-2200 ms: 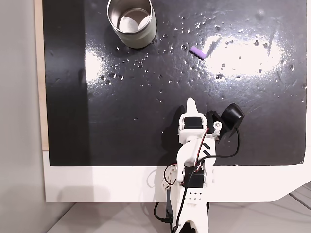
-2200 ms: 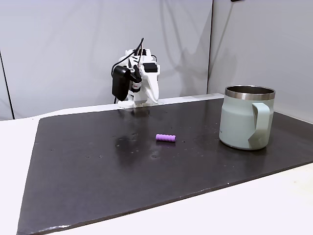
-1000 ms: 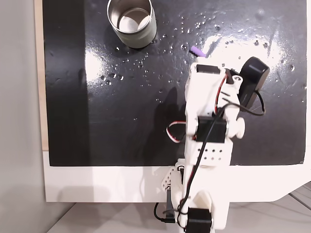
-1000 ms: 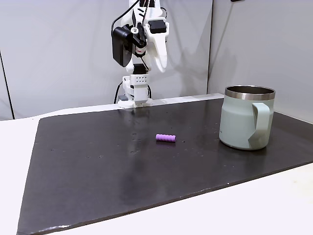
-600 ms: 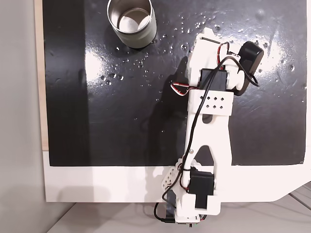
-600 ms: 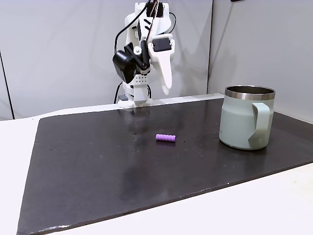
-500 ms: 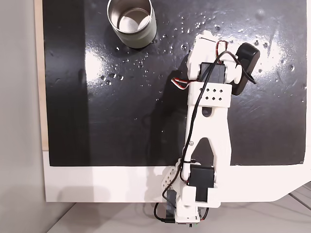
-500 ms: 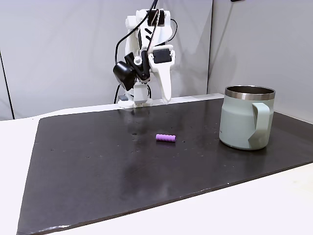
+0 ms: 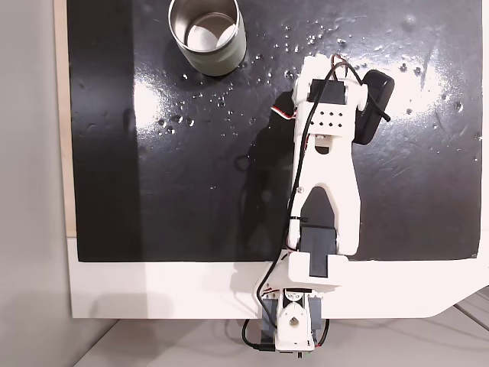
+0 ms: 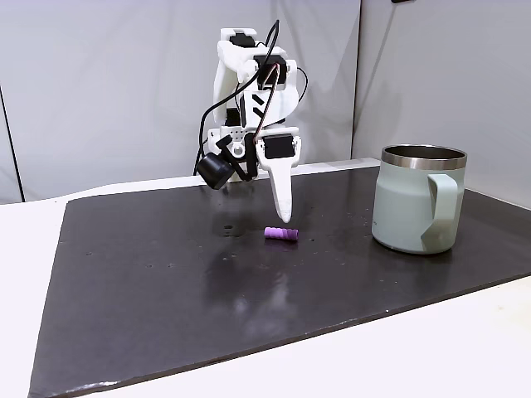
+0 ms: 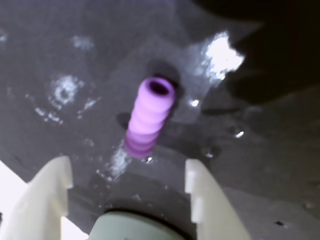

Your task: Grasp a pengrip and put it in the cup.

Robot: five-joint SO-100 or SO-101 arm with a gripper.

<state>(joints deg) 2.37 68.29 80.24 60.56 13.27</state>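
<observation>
- Our gripper is spread wide and empty; in the wrist view the pengrip lies flat on the black mat, just beyond the tips, between the finger lines.
- Pengrip's long axis runs roughly 1-to-7 o'clock there, so we judge the fingers could pinch it off-centre and squirt it out.
- It's ribbed, round and looks soft: a tip landing on it could roll it away.
- Side fixed view: gripper tip hangs just above it; too deep a descent jams into the mat.
- The cup sits at 10 o'clock from the arm's head in the top fixed view, well apart; a weak grip risks a drop in transit.
</observation>
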